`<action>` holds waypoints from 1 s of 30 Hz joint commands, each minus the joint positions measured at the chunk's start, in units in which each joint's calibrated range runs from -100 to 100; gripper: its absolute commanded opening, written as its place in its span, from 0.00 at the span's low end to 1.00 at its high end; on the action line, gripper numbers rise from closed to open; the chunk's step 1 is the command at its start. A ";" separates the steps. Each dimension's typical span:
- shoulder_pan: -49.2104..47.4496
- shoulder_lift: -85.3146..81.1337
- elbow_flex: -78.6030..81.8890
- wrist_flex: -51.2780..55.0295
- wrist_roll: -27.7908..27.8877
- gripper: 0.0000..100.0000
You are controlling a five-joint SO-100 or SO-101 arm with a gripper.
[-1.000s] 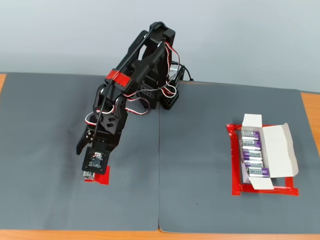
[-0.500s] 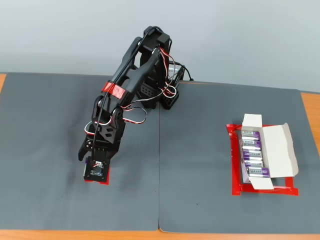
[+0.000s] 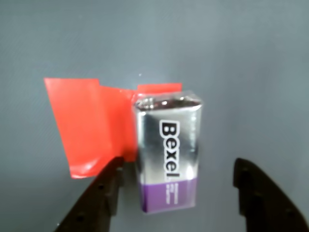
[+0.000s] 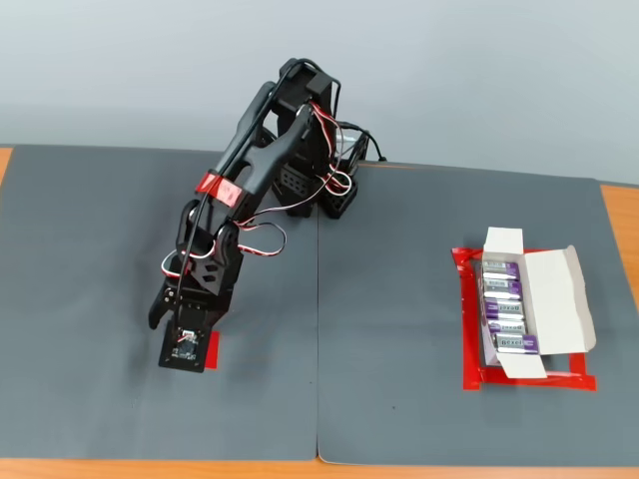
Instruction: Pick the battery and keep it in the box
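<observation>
Your box [image 4: 539,299] sits at 3 o'clock on the bench [image 4: 399,249] in the fixed view, flaps folded out, a row of purple-and-silver batteries [image 4: 504,309] lying inside, red tape frame [image 4: 467,329] around it. At 9 o'clock your claw [image 3: 176,193] hangs partly open, gripping nothing. In the wrist view a Bexel 9V battery [image 3: 168,157] lies between its fingers, on a red tape patch [image 3: 91,123].

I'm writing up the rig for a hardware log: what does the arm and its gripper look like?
The arm is black plastic throughout, built of angular printed segments. Red, white and black servo wires loop loosely along it. A band of red tape is wrapped around the link. The gripper has two black, tapered fingers. A small circuit board sits at the wrist end.
</observation>
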 commanded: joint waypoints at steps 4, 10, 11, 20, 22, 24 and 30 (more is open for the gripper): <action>1.16 0.79 -2.86 -0.83 0.11 0.26; 1.83 1.30 -2.77 -0.83 0.11 0.26; 1.91 1.30 -2.68 -0.83 0.11 0.26; 1.98 1.30 -2.41 -0.83 0.05 0.17; 1.98 1.30 -2.41 -0.83 0.00 0.11; 1.98 1.30 -2.32 -0.83 0.00 0.06; 1.83 0.79 -2.23 -0.83 -0.26 0.04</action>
